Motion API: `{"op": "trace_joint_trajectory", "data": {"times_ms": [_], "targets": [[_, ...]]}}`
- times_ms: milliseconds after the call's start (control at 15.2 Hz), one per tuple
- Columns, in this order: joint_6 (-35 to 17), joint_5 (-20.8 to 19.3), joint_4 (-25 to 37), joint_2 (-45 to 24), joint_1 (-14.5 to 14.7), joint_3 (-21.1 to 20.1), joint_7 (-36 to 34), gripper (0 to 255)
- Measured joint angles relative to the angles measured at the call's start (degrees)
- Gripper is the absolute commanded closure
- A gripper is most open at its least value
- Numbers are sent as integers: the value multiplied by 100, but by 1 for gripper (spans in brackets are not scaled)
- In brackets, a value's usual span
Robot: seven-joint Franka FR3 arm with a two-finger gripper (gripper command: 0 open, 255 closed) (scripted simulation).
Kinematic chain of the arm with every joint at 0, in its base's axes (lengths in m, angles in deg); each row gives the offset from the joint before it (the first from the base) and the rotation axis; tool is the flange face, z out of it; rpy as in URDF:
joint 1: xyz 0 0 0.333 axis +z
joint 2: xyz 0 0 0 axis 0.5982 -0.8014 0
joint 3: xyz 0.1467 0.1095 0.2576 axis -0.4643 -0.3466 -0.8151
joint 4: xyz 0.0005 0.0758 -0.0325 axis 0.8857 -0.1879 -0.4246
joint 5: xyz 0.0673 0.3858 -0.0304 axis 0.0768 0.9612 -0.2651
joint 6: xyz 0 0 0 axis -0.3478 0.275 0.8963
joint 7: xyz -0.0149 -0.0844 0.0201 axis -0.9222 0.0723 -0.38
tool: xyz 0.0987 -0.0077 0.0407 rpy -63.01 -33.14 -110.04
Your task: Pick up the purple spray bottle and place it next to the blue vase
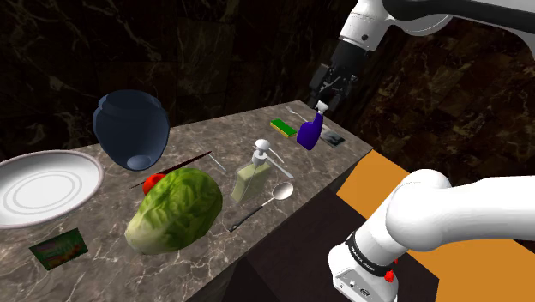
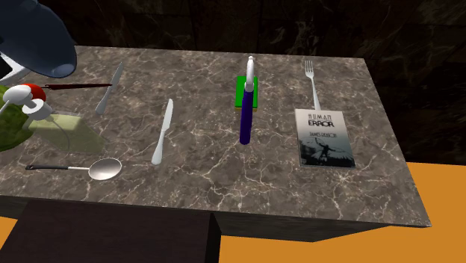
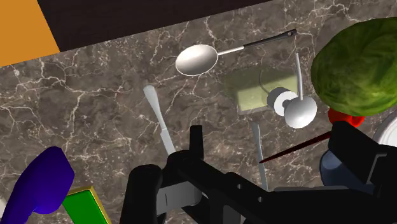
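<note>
The purple spray bottle point(image 2: 245, 113) stood upright on the marble bench point(image 2: 202, 179), its white nozzle on top. In the second exterior view it stood just in front of a green pad point(image 1: 283, 127), between a knife point(image 2: 163, 133) and a book point(image 2: 322, 138). The claw point(image 1: 333, 93) hung just above the nozzle in the shoulder view, its fingers spread and pinching nothing. From the wrist camera the bottle lay off to one side of the fingers, not between them. The blue vase point(image 1: 130, 129) lay tilted at the other end of the bench, well apart from the bottle. Near the vase were a white plate point(image 1: 43, 184) and a lettuce point(image 1: 176, 210). A soap dispenser point(image 1: 253, 178) and a spoon point(image 1: 281, 190) lay between lettuce and bottle.
</note>
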Motion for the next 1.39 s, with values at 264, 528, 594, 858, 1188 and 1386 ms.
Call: {"op": "trace_joint_trajectory", "data": {"times_ms": [264, 528, 594, 858, 1188, 1386], "targets": [[-152, -183, 11, -195, -84, 206, 273, 0], [-452, -514, 42, -566, -245, 613, 805, 0], [-492, -600, 105, -676, -289, 731, 955, 0], [-820, -819, 342, -1250, -381, 1089, 1427, 0], [-1152, -1007, 752, -1983, -498, 1573, 2084, 0], [-1354, -1066, 985, -2409, -578, 1870, 2510, 0]]}}
